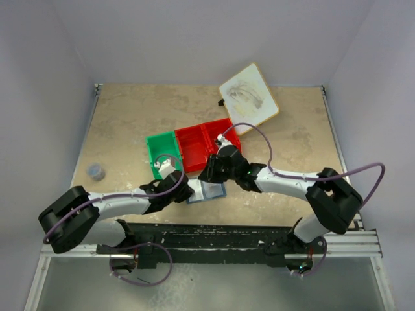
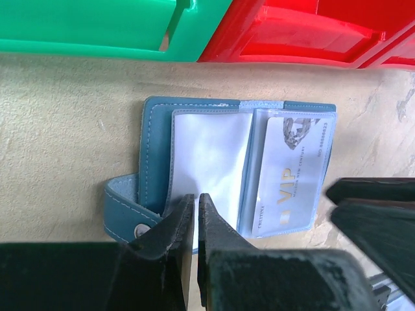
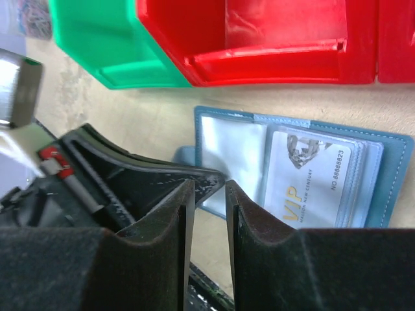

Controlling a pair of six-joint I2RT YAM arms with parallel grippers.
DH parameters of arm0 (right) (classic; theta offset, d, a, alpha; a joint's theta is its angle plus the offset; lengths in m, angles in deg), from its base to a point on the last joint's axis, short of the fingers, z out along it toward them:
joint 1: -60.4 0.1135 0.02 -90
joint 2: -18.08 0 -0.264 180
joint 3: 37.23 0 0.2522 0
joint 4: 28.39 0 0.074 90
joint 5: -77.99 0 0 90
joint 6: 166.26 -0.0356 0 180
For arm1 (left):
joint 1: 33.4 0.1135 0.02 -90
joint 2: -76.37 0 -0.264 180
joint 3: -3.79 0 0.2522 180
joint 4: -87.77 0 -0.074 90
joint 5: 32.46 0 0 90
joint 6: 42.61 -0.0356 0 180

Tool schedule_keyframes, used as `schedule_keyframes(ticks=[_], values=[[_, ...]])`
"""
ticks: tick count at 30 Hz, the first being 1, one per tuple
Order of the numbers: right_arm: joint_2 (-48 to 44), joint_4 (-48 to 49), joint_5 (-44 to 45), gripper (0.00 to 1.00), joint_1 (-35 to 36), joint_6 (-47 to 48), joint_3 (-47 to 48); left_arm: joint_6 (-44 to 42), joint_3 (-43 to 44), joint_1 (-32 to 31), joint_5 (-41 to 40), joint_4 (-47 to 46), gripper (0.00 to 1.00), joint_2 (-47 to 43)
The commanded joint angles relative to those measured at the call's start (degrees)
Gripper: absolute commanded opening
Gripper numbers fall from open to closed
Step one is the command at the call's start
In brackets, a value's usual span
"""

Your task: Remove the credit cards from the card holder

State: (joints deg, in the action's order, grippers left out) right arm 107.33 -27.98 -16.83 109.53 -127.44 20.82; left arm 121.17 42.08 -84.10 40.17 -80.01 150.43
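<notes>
The card holder (image 2: 194, 146) lies open on the table, blue outside with a pale two-panel inside; it also shows from above (image 1: 209, 192). A grey-white VIP credit card (image 2: 292, 172) sits in its right pocket (image 3: 311, 181). The left pocket shows only a clear sleeve. My left gripper (image 2: 196, 197) is shut, its tips over the near edge of the left panel. Whether the tips pinch the sleeve does not show. My right gripper (image 3: 209, 184) stands slightly open and empty above the holder's back edge, close to the left fingers.
A green bin (image 1: 162, 152) and two red bins (image 1: 194, 146) stand just behind the holder. A white wood-rimmed board (image 1: 249, 99) lies at the back right. A small round grey object (image 1: 96, 171) sits at the far left.
</notes>
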Motion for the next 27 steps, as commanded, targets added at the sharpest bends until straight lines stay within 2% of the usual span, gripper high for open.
schedule_keyframes(ticks=[1, 4, 12, 21, 27], values=[[-3.8, -11.7, 5.3, 0.30, 0.2, 3.3, 4.1, -2.2, 1.8, 0.0, -1.1, -1.3, 0.03, 0.0], [-4.4, -13.9, 6.5, 0.30, 0.2, 3.0, 2.4, -3.4, 1.7, 0.0, -0.8, -2.8, 0.04, -0.4], [-4.4, -12.0, 6.9, 0.30, -0.3, 0.8, -2.0, -5.3, 1.6, 0.0, 2.0, -8.0, 0.05, 0.9], [-1.6, -10.1, 4.8, 0.30, -2.9, 2.3, -1.6, -6.7, 2.0, 0.0, 3.6, -11.0, 0.06, 2.0], [1.0, -10.6, 4.0, 0.31, -3.7, 3.2, 0.9, -4.9, -1.1, 0.0, 6.1, -18.6, 0.11, 4.0]])
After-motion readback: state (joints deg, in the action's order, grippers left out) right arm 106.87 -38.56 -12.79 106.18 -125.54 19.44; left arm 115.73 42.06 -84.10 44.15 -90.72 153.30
